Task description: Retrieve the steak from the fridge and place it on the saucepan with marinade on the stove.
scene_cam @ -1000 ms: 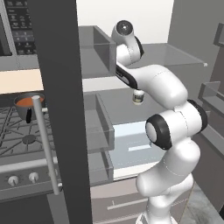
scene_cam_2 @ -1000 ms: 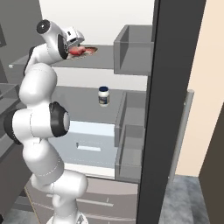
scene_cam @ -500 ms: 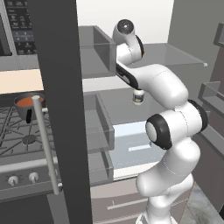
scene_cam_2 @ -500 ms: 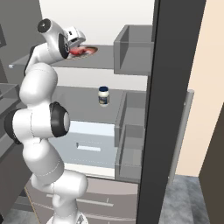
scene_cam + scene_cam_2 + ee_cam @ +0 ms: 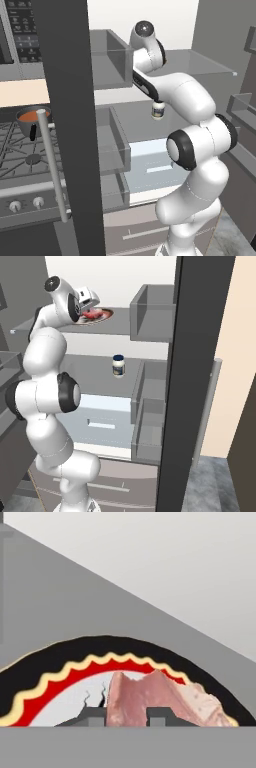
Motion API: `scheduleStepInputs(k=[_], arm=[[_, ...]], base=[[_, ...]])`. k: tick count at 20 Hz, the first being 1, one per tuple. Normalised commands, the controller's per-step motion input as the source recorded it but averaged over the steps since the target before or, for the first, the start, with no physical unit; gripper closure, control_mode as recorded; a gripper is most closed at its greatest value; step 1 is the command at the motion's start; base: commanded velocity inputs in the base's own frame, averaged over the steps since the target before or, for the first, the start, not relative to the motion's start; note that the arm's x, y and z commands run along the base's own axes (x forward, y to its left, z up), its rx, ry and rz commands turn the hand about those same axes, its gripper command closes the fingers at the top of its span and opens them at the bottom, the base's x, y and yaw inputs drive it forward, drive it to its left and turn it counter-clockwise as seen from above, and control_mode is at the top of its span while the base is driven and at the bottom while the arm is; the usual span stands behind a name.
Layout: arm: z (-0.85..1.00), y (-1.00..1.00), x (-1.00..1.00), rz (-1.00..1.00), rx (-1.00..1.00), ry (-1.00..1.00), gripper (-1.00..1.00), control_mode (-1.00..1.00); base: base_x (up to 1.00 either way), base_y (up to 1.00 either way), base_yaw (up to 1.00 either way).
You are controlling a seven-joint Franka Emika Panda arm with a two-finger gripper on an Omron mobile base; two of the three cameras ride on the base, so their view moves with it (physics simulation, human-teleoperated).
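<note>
The steak (image 5: 150, 697), a red marbled slab, lies on a plate (image 5: 60, 657) with a black rim and a red and yellow wavy band. The plate (image 5: 107, 314) sits on the upper shelf of the open fridge (image 5: 100, 332). My gripper (image 5: 127, 716) is down on the plate, and its two dark fingertips (image 5: 95, 716) press against the steak's near end from both sides. From the right base camera the gripper (image 5: 89, 306) reaches over the steak (image 5: 93, 315). The saucepan (image 5: 32, 116) with orange-red liquid stands on the stove (image 5: 20, 152) at the left.
A small white jar with a dark lid (image 5: 118, 364) stands on the middle fridge shelf below the arm. The open fridge door (image 5: 67, 115) with its bar handle stands between the stove and the shelves. Door bins (image 5: 152, 421) hang at the right.
The jaws have closed in from wide open until they press on the steak. The arm and the plate have shifted a little.
</note>
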Motion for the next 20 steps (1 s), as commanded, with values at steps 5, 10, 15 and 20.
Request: scheduleStepInputs(k=[5,10,15,20], arm=[[0.00,0.00,-0.05,0.00,0.00,0.00,1.00,-1.00],[0.13,0.00,-0.39,0.00,0.00,-0.11,1.00,-1.00],[0.08,0.00,-0.50,0.00,0.00,-0.19,1.00,-1.00],[0.05,-0.03,-0.78,0.00,0.00,-0.10,1.00,-1.00]], base=[[0.00,0.00,0.00],[0.00,0.00,0.00],[0.00,0.00,0.00],[0.00,0.00,0.00]])
